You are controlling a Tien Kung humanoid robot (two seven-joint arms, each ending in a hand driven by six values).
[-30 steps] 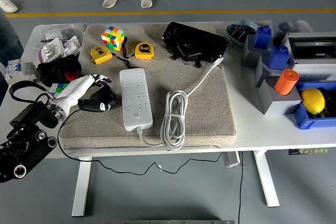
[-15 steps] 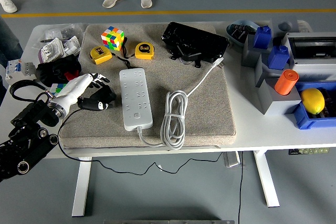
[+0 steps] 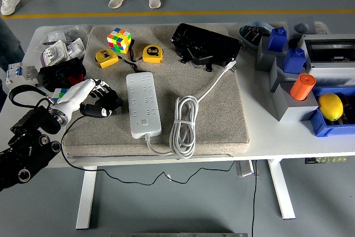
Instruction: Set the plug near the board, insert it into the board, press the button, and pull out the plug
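Grey floor with a yellow line runs behind the white surface (image 3: 288, 137), where a beige mat (image 3: 222, 120) covers the middle. On the mat lies the white board (image 3: 143, 104), a long power strip set lengthwise, with its cable coiled (image 3: 184, 125) just to its right. That cable runs up and right to the white plug (image 3: 231, 67), which rests on the mat near the far right corner, just beside a black case (image 3: 204, 44) and well apart from the board.

From the left edge comes the left hand (image 3: 99, 99), its white back turned up and its dark fingers (image 3: 109, 102) curled loosely on the mat just left of the board, holding nothing. A black wire trails from its wrist over the near edge.

Behind the board sit two yellow tape measures (image 3: 129, 55) and a colour cube (image 3: 118, 40). At the right stand blue and grey bins, an orange cylinder (image 3: 302, 86) and a yellow lemon (image 3: 330, 106).
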